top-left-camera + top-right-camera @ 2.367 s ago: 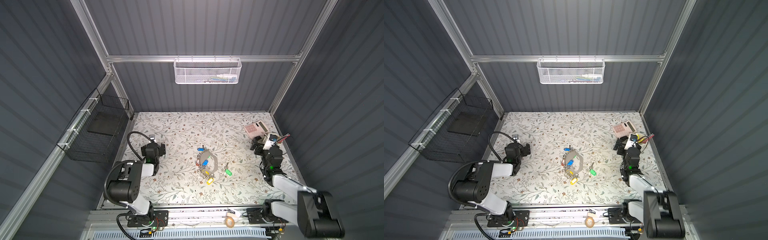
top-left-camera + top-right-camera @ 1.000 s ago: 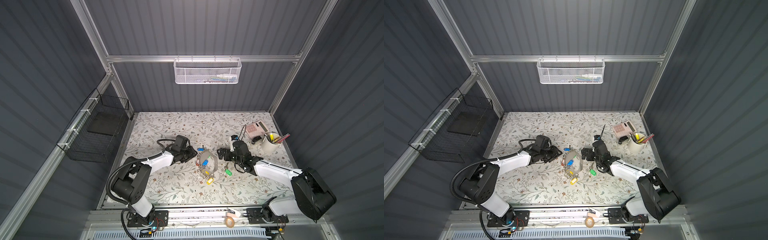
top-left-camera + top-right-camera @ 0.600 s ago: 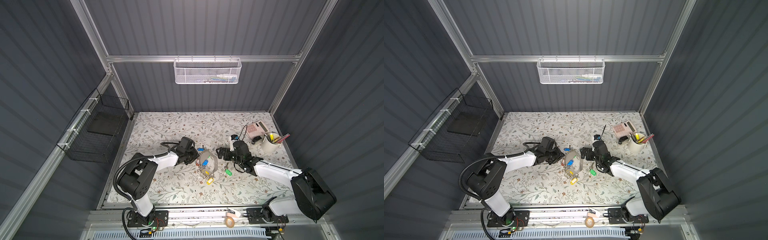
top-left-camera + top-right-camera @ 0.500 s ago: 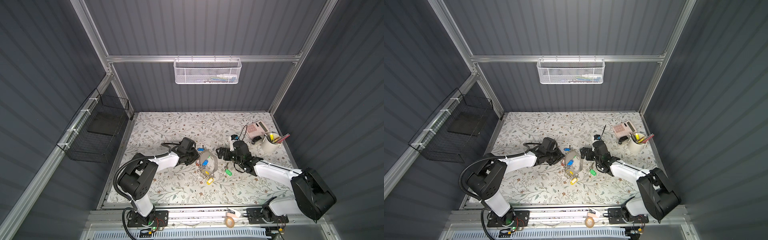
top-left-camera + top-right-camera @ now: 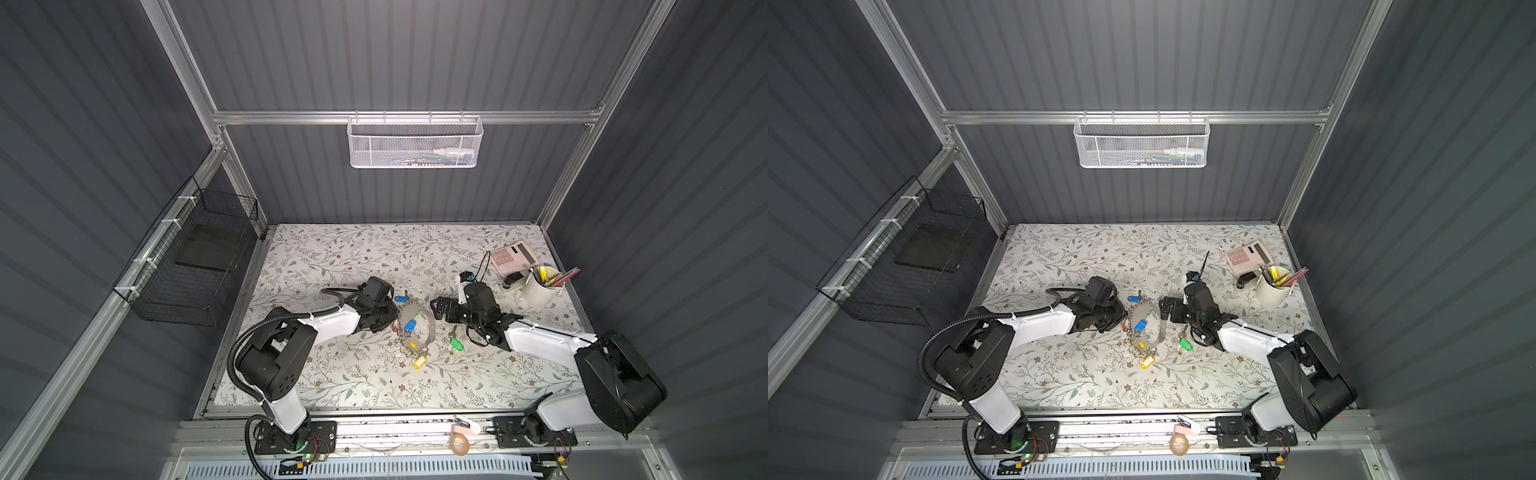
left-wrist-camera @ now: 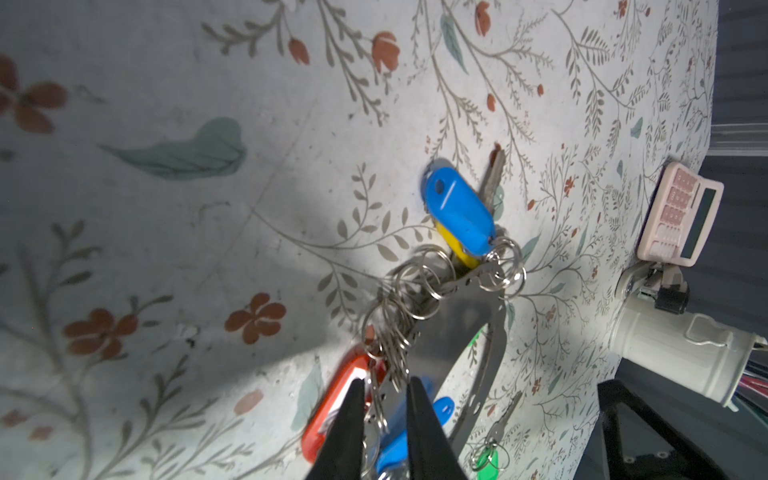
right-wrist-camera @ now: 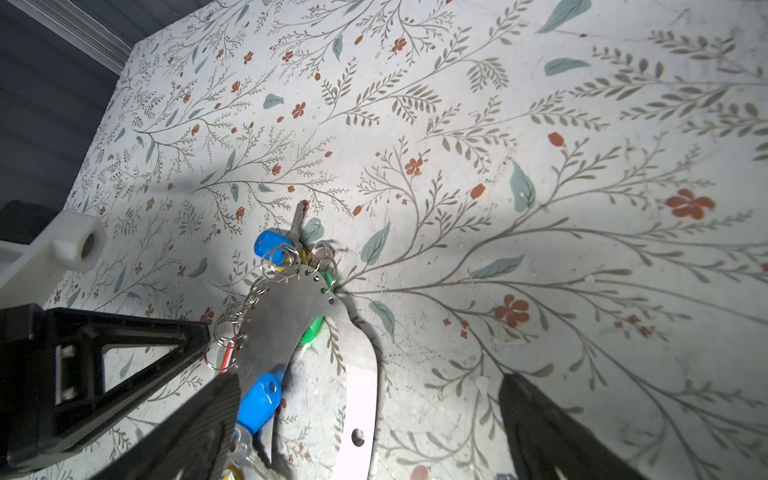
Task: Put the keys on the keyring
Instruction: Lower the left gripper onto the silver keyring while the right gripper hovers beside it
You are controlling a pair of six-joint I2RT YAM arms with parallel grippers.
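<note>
The keyring (image 5: 430, 328) is a large grey loop in the middle of the table, strung with small silver rings and blue, yellow and red tags; both top views show it (image 5: 1158, 328). The keys (image 5: 456, 344) with the green tag lie loose just right of the loop (image 5: 1185, 343), also seen in the left wrist view (image 6: 488, 459). My left gripper (image 6: 384, 399) is at the loop's left side (image 5: 392, 318), jaws a narrow gap apart with small rings between them. My right gripper (image 7: 370, 399) stands wide open at the loop's right side (image 5: 439, 309), the grey band (image 7: 357, 399) between its fingers.
A pink calculator (image 5: 513, 257), a small black stapler (image 5: 513, 279) and a white cup of pens (image 5: 540, 286) stand at the back right. A white mesh basket (image 5: 415, 141) hangs on the back wall and a black wire basket (image 5: 195, 266) on the left wall.
Both arms came in from the table's sides to the keyring. Over the last second the left gripper edged right onto the ring bundle and its jaws narrowed. The right gripper moved across and down toward the loop.
</note>
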